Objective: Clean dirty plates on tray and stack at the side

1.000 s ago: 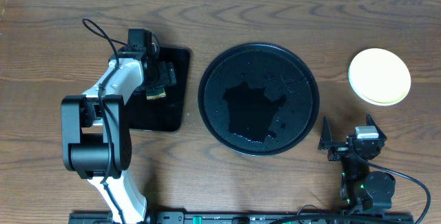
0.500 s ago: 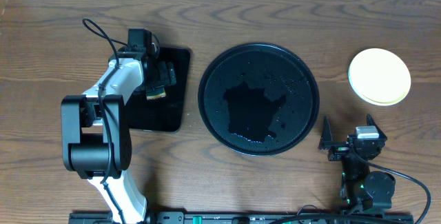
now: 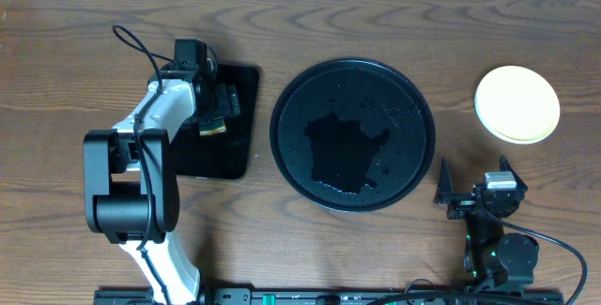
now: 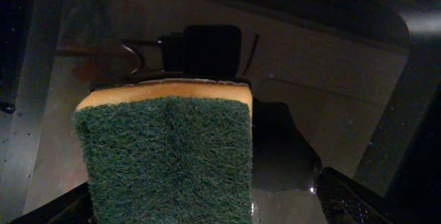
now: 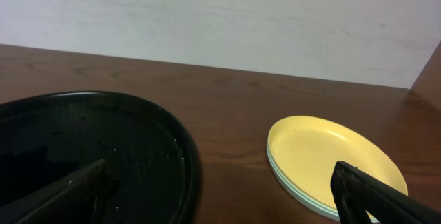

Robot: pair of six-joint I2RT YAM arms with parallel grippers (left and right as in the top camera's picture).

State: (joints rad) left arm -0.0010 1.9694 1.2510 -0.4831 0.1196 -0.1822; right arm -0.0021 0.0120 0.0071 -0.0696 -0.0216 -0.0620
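The plates (image 3: 516,104) stand in one stack on the table at the far right, the pale yellow one on top; mint-green rims show beneath it in the right wrist view (image 5: 331,155). The round black tray (image 3: 352,84) in the middle holds no plates, and its surface is wet; it also shows in the right wrist view (image 5: 138,134). My left gripper (image 3: 218,110) is open over the rectangular tray, with a yellow-and-green sponge (image 4: 165,155) lying between its fingers (image 4: 200,207). My right gripper (image 3: 472,181) is open and empty (image 5: 220,196), near the table's front right.
A smaller rectangular black tray (image 3: 235,150) lies left of the round tray, under the left gripper and sponge. The left arm's base (image 3: 220,297) stands at the front left. A pale wall runs behind the table's far edge (image 5: 220,17).
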